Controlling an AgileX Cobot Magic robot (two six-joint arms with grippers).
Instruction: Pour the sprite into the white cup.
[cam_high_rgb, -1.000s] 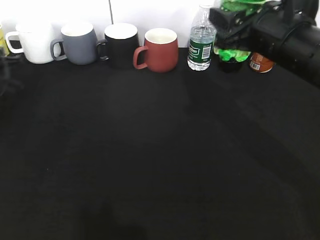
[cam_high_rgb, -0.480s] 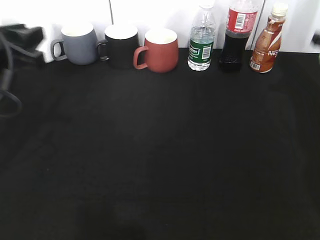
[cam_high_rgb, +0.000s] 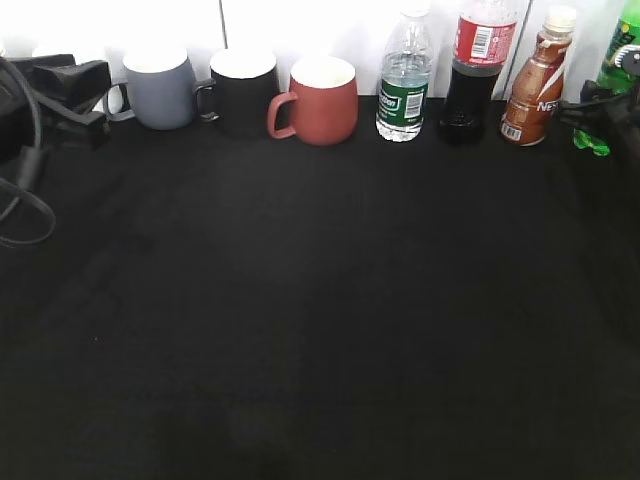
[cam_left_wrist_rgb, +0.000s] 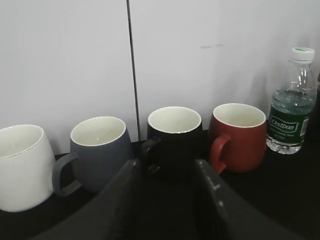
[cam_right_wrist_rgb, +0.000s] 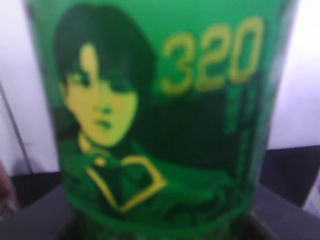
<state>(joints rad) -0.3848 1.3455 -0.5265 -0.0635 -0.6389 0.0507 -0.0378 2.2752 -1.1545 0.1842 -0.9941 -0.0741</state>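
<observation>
Sprite (cam_right_wrist_rgb: 160, 120) fills right view, blurred; grey mug (cam_left_wrist_rgb: 97, 150) beside white cup (cam_left_wrist_rgb: 22, 167).

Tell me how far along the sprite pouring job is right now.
Late stage. The pouring is already over: the white cup stands at the left end of the mug row. In hand: the sprite fills the right wrist view and sits at the right gripper by the table's right edge, though a firm grasp can't be confirmed. Left: letting go of the bottle and drawing the gripper back.

The soda bottle (cam_right_wrist_rgb: 160, 120) directly ahead of the right gripper is bright green, its label showing a yellow face, dark hair and a yellow 320. The mug (cam_left_wrist_rgb: 22, 167) left of the left gripper (cam_left_wrist_rgb: 165, 200) is glossy white.
</observation>
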